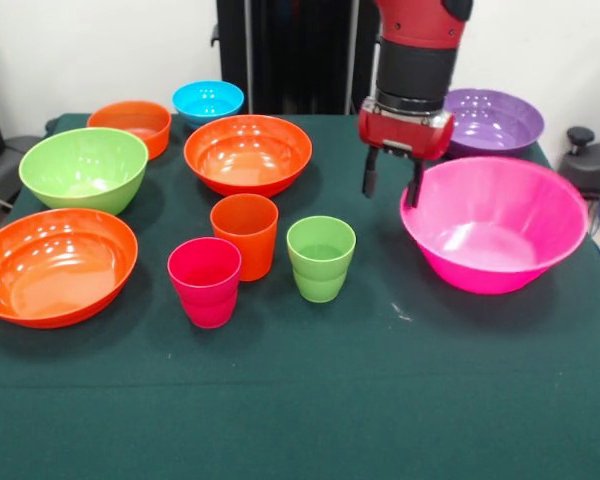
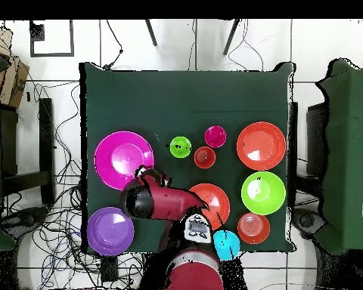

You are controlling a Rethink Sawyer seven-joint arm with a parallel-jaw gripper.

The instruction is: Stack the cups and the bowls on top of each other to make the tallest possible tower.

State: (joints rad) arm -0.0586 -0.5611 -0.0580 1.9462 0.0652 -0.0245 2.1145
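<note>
- Front view: the red-and-black gripper (image 1: 391, 183) hangs open and empty, astride the rim of the big glossy pink plastic bowl (image 1: 494, 224). The magenta (image 1: 205, 281), orange (image 1: 245, 235) and light green (image 1: 321, 258) ridged plastic cups stand upright, clustered mid-bench (image 1: 380, 400). No stacking yet.
- Overhead view: the arm (image 2: 158, 201) sits between the pink bowl (image 2: 122, 158) and a wide orange bowl (image 2: 215, 204); the glossy purple bowl (image 2: 110, 230) is near the base.

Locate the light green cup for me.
In the front view the light green cup stands upright near the table's middle, just right of the orange cup, with the big pink bowl farther right and the hand astride its rim.
</note>
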